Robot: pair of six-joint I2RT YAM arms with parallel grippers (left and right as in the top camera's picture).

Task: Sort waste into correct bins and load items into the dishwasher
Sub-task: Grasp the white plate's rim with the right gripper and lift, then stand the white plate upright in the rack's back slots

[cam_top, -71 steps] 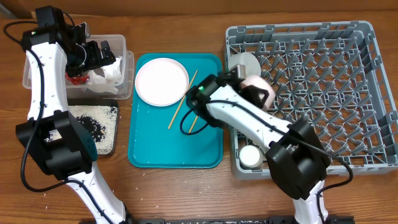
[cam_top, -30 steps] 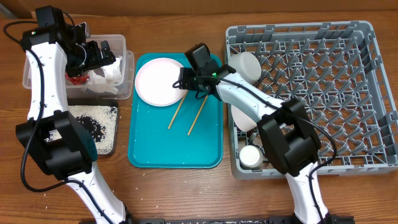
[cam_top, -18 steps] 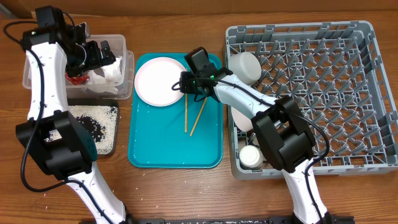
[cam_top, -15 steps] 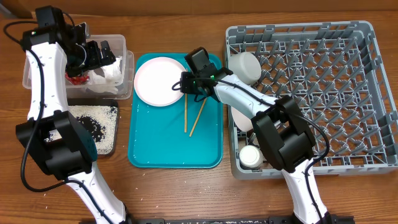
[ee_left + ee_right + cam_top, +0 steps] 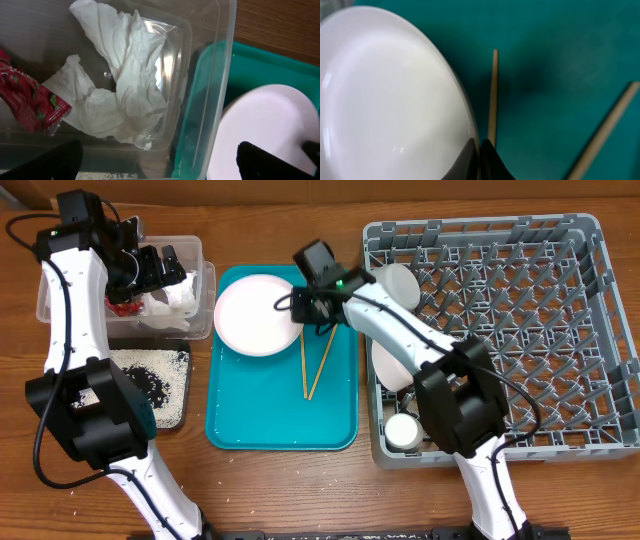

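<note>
Centre frame, the right gripper (image 5: 479,155) pinches the right rim of a round white plate (image 5: 255,315) between its jaws over a teal plastic tray (image 5: 280,420). Two thin wooden chopsticks (image 5: 305,370) lie just beside the plate. At upper left, the left gripper (image 5: 158,268) hangs, jaws spread, over a clear plastic rectangular tub (image 5: 220,85) holding a crumpled white paper napkin (image 5: 120,85) and a crinkled red wrapper (image 5: 27,100).

- No text is read with certainty in any view.
- Dark characters are seen on a white strip (image 5: 117,175) at the left wrist view's lower edge; they seem mirrored and cannot be made out.
- Print on the red wrapper (image 5: 25,102) is too blurred to be read.
</note>
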